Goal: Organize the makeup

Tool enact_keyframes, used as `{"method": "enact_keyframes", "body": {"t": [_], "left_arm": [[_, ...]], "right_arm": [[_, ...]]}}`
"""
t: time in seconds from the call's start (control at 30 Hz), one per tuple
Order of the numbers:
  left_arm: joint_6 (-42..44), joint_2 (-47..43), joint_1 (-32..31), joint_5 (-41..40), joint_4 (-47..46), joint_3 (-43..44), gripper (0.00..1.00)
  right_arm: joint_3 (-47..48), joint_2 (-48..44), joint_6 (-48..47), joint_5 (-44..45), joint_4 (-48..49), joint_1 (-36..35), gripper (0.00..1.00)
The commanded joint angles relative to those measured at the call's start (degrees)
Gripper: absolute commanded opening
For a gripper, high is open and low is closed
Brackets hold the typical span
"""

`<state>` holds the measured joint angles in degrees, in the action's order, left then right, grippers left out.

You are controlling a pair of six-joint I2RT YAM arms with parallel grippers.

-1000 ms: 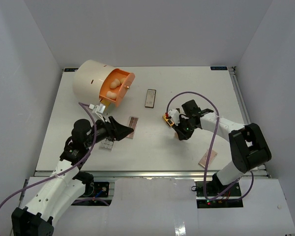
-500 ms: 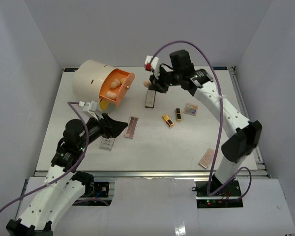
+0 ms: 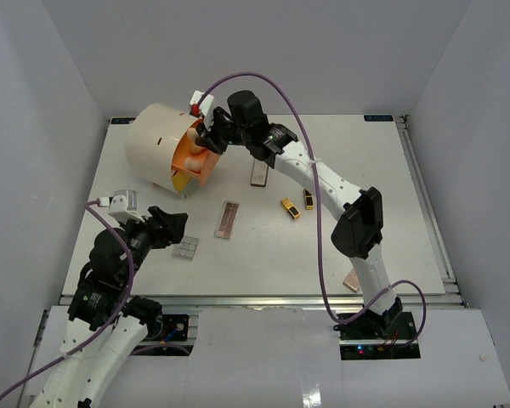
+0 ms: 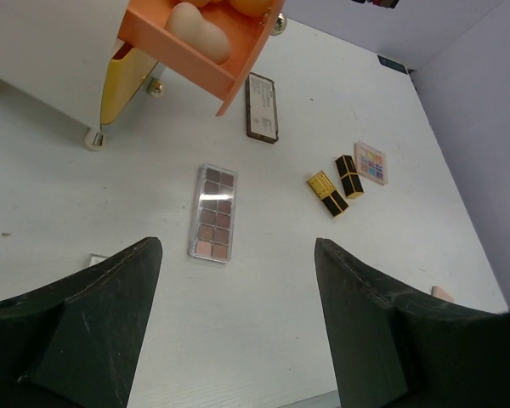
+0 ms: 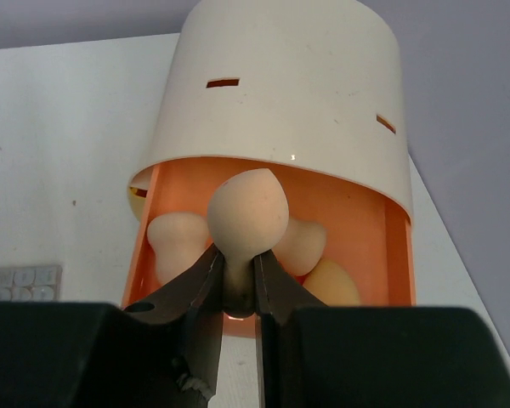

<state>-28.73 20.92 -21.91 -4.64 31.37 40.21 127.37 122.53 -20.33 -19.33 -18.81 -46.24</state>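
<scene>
The makeup is partly sorted. Our right pincer [image 5: 238, 265] is clamped on a tan sponge [image 5: 246, 208], holding it at the mouth of the open orange drawer [image 5: 143, 255] in the cream cylinder [image 5: 280, 85], where other sponges [image 5: 174, 238] already lie. Out on the table [image 4: 272, 297] we count two lipsticks [image 4: 327, 194], a long palette [image 4: 214, 212], a dark palette [image 4: 262, 118], a multicolour palette [image 4: 371, 161], a grey palette [image 3: 185, 247] and a pinkish palette [image 3: 354, 279]. Our left pincer [image 4: 236, 255] hangs wide apart and empty above the table. We judge the sponges nearly finished, and the lipsticks and palettes not yet begun.
</scene>
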Motion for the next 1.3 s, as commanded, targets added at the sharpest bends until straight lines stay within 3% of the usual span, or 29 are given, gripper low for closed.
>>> {"method": "enact_keyframes", "body": {"t": [0.0,0.03,0.2,0.3,0.67,0.93,1.27], "left_arm": [[-0.21,-1.87,-0.06,-2.17,2.27,-0.75,0.83],[-0.29,-1.95,-0.06,-1.96,2.21,-0.74,0.83],[-0.62,-2.10,-0.06,-0.50,2.38,-0.32,0.84],[-0.62,-1.96,-0.06,0.24,2.63,0.29,0.83],[-0.08,0.64,-0.06,2.19,2.61,2.70,0.84],[5.00,7.26,-0.06,4.46,0.49,7.21,0.87],[18.40,22.71,-0.06,8.66,0.94,21.08,0.96]], "right_arm": [[3.94,1.13,2.66,2.49,8.11,0.45,0.27],[3.91,1.24,2.65,2.67,8.19,0.46,0.29],[2.75,2.02,2.41,2.99,8.43,0.46,0.68],[2.05,1.44,2.29,2.98,8.53,0.54,0.80],[0.37,-1.89,3.81,-0.52,7.46,0.62,0.82],[-3.02,-9.04,6.06,-6.65,5.81,1.09,0.91],[-17.37,-19.89,11.83,-24.05,7.95,7.72,0.92]]}}
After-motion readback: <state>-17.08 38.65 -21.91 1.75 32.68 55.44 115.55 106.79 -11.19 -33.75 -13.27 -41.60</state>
